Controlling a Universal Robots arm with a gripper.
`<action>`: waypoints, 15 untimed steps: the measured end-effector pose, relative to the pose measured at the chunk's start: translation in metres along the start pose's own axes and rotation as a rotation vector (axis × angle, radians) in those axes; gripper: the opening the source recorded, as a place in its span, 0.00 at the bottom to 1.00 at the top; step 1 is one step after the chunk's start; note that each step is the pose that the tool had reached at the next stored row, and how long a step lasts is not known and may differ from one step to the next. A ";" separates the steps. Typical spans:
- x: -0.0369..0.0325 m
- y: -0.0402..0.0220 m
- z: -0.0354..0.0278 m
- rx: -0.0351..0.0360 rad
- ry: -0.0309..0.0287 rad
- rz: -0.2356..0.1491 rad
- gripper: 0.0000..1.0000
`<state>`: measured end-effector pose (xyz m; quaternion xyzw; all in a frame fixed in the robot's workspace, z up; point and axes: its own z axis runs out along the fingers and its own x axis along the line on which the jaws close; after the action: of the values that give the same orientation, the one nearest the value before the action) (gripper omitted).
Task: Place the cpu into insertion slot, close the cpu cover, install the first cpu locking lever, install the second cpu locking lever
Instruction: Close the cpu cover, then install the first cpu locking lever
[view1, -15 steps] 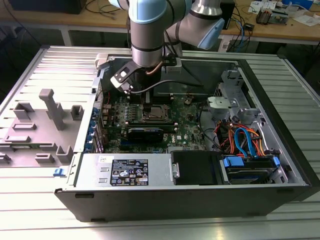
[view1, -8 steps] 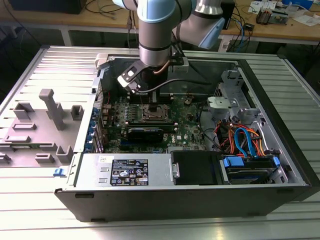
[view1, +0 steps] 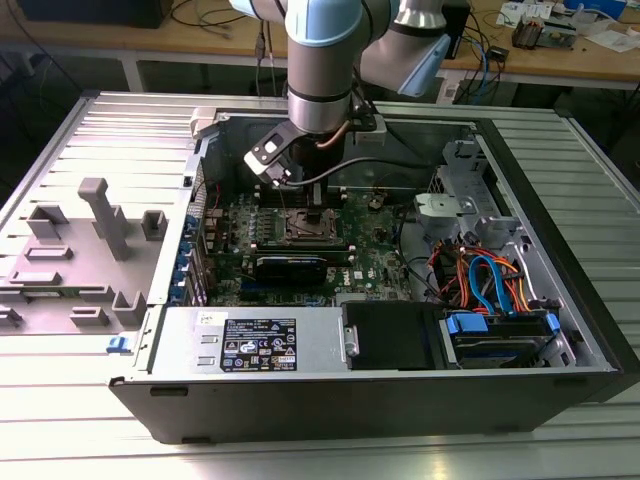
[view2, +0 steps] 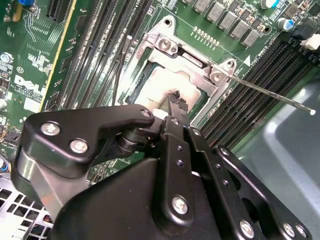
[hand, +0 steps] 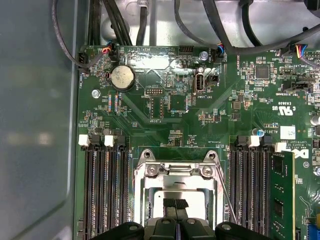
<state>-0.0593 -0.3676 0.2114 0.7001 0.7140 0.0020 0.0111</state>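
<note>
Fingers (view2: 178, 103) together over cpu (view2: 160, 86), white printed label (hand: 289, 132) nearby.

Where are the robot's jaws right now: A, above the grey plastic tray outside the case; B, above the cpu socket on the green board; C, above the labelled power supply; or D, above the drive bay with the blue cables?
B: in the first wrist view the jaws, closed together, sit right over the cpu seen through the cpu cover window, on the green board.

One arm (view1: 318, 60), grey with pale-blue joint caps, wrist (view1: 320, 110) turned straight down; black claw (hand: 175, 203) at its end, the two fingertips (hand: 169, 204) closed against each other.
</note>
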 end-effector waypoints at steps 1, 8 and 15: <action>0.0000 0.0000 0.0000 0.0000 -0.0001 0.000 0.11; 0.0000 0.0002 0.0000 0.0000 0.0000 0.000 0.11; -0.0007 0.0004 -0.0095 0.0000 0.0011 0.000 0.11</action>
<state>-0.0591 -0.3682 0.2209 0.7001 0.7140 0.0023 0.0107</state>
